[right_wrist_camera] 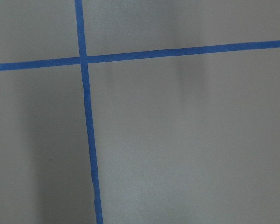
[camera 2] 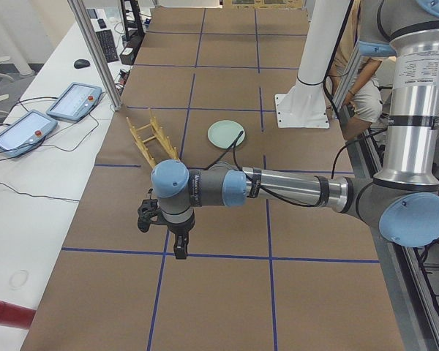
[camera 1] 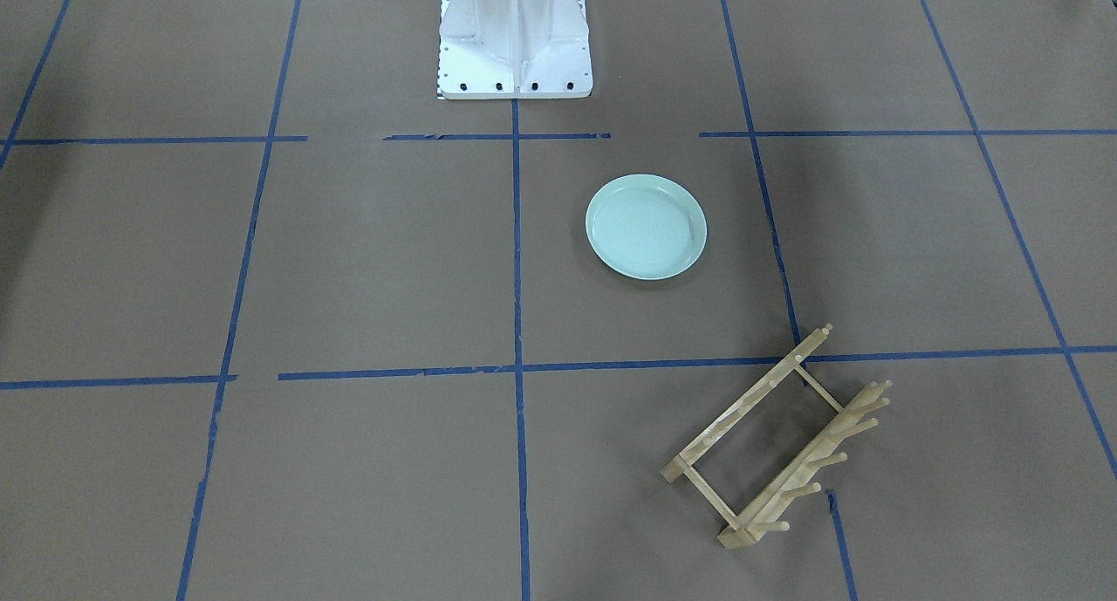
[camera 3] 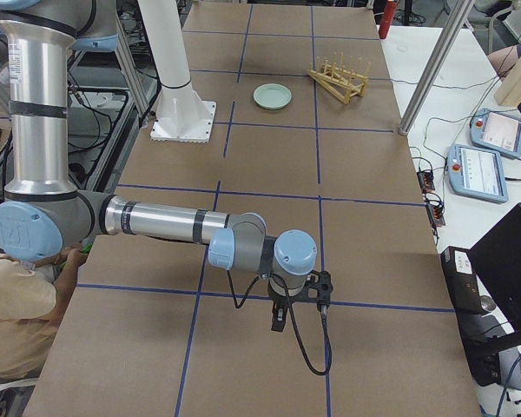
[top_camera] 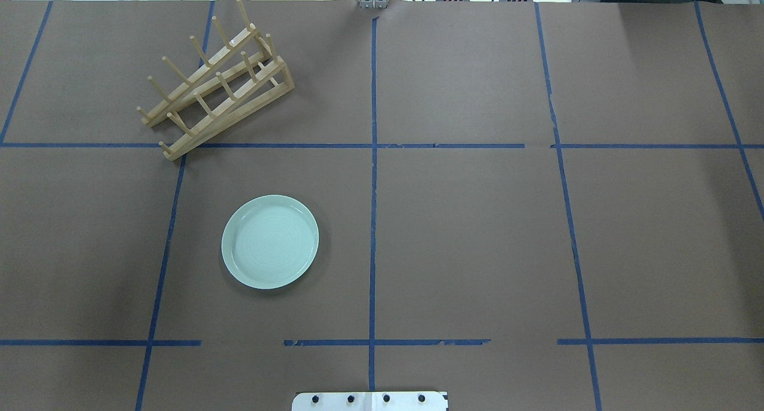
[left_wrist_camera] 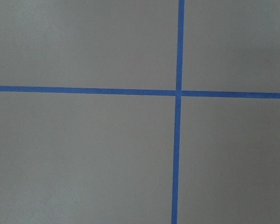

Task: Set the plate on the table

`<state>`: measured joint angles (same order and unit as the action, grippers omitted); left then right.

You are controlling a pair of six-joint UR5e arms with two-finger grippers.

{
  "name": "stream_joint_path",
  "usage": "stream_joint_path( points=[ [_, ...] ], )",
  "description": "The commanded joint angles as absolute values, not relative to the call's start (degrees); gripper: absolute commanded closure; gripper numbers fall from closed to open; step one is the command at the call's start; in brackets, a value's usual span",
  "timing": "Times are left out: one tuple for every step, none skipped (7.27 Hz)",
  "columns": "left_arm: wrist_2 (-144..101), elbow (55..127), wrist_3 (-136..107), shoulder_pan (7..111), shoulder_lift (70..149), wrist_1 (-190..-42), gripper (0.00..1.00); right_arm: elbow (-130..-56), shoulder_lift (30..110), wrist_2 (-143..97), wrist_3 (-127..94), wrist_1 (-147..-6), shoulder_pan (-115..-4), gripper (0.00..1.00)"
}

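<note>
Plate (top_camera: 270,241) looks glossy, slick, breakable, so pinch its raised rim. Can't tell how open left claw (camera 2: 180,253) or right claw (camera 3: 278,324) is.

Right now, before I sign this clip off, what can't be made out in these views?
Left gripper: shows only in the exterior left view, small; open or shut unclear.
Right gripper: same, exterior right view only.
Wrist views show only table, no fingertips.
Robot base: cut off by the overhead view's bottom edge.

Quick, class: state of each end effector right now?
Left end effector: cannot be told; only a side view shows it.
Right end effector: cannot be told either.
</note>
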<state>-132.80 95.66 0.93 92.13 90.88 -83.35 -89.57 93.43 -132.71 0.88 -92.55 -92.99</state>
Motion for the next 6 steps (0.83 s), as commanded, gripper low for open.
stream_joint_path(
  points=[
    [-132.54, 94.84, 0.97, 92.11, 89.57, -88.56, 0.0, -89.56, 93.43, -132.71, 0.88, -92.55, -92.99, 0.0],
    [-132.8, 95.18, 0.88, 92.11, 88.34, -90.42, 0.0, -89.56, 93.43, -132.71, 0.88, -92.55, -92.99, 0.0],
    [-132.89, 95.53, 0.88, 92.2, 88.24, -90.44, 0.0, -89.56, 93.43, -132.71, 0.88, -92.55, -92.99, 0.0],
    [-132.89, 96.15, 0.97, 92.2, 86.85, -90.53, 0.0, -89.65, 93.34, -132.71, 0.88, -92.55, -92.99, 0.0],
    [-132.98, 96.33, 0.88, 92.2, 86.66, -90.44, 0.0, -89.65, 93.43, -132.71, 0.88, -92.55, -92.99, 0.0],
    [-134.89, 96.15, 0.88, 92.37, 85.62, -90.35, 0.0, -89.56, 93.43, -132.71, 0.88, -92.55, -92.99, 0.0]
  ],
)
